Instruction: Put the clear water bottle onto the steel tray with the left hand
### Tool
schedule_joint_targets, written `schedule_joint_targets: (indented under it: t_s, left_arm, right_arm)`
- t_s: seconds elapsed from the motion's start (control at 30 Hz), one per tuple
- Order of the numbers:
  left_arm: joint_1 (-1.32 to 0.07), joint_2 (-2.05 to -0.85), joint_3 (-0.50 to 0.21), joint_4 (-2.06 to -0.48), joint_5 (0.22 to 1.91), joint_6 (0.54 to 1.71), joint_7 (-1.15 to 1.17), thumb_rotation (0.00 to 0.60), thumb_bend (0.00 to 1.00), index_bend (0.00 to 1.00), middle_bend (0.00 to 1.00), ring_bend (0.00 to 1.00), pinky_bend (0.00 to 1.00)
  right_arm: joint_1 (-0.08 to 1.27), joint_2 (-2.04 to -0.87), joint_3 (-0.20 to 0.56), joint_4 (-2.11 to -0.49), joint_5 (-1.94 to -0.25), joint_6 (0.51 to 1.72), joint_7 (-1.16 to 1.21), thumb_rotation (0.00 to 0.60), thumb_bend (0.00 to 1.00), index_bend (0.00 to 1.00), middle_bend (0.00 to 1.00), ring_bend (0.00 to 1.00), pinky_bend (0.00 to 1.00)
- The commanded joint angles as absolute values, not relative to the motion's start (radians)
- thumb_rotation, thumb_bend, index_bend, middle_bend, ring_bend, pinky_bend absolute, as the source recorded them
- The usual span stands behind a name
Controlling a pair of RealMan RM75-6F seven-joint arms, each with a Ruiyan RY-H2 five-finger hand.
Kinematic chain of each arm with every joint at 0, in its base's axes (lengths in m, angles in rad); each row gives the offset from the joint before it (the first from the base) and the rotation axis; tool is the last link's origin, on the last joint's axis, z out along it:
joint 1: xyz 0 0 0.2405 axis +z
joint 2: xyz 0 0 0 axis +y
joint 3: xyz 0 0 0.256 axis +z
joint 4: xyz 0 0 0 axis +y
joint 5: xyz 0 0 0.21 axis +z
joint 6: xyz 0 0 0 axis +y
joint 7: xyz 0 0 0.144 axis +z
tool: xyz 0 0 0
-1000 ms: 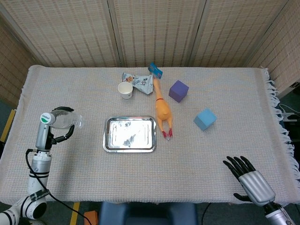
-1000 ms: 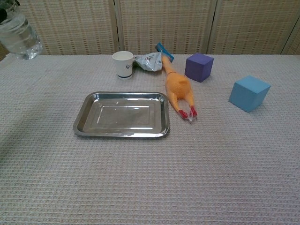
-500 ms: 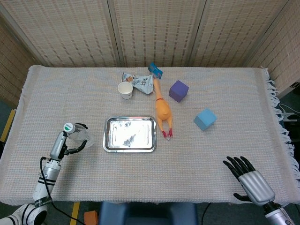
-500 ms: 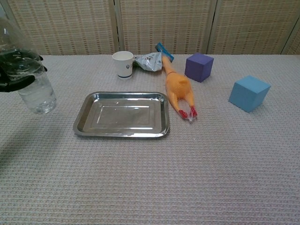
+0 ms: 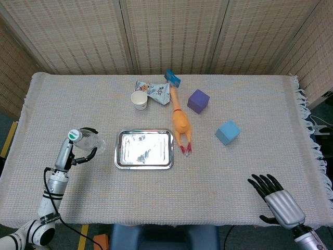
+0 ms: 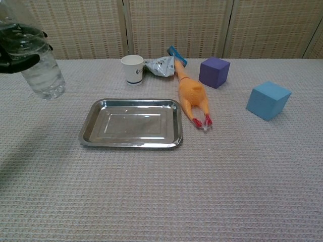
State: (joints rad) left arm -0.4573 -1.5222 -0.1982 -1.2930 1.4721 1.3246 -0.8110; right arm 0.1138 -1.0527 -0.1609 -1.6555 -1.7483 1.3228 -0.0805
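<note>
A glossy, mirror-bright steel tray (image 6: 130, 122) lies on a matt, waffle-woven table cloth (image 6: 202, 191) — beside a smooth rubbery chicken toy (image 6: 192, 96), a paper cup (image 6: 132, 68) and a transparent plastic bottle (image 6: 38, 65).

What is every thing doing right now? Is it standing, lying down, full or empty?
clear water bottle: held up by left hand, capped
steel tray: flat, empty
paper cup: upright
rubber chicken: lying down
snack bag: lying crumpled
right hand: empty, fingers apart
</note>
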Motion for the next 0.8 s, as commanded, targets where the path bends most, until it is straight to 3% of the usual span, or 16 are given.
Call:
schedule_joint_targets:
  t_s: [0.03, 0.27, 0.53, 0.8]
  left_arm:
    - [-0.470, -1.592, -0.159, -1.190, 1.470, 1.280, -0.815, 0.600, 0.57, 0.33, 0.34, 0.20, 0.32]
    - [-0.509, -1.655, -0.178, -1.139, 1.499, 1.303, -0.812, 0.600, 0.57, 0.33, 0.34, 0.20, 0.32]
    - [-0.566, -1.744, -0.169, -1.132, 1.496, 1.233, -0.781, 0.600, 0.57, 0.33, 0.34, 0.19, 0.31]
    - [-0.638, -1.865, -0.194, -1.006, 1.486, 1.191, -0.736, 0.600, 0.57, 0.33, 0.33, 0.19, 0.30]
  right_arm:
    - [0.115, -1.055, -0.159, -1.654, -1.744, 1.321, -0.079, 0.600, 0.02, 0.00, 0.00, 0.00, 0.00]
    - [0.124, -1.059, -0.147, -1.651, -1.714, 1.299, -0.082, 0.600, 0.02, 0.00, 0.00, 0.00, 0.00]
    - [0.142, -1.070, -0.138, -1.655, -1.688, 1.260, -0.091, 0.600, 0.02, 0.00, 0.00, 0.00, 0.00]
    - [0.154, -1.066, -0.135, -1.656, -1.666, 1.233, -0.085, 0.600, 0.02, 0.00, 0.00, 0.00, 0.00]
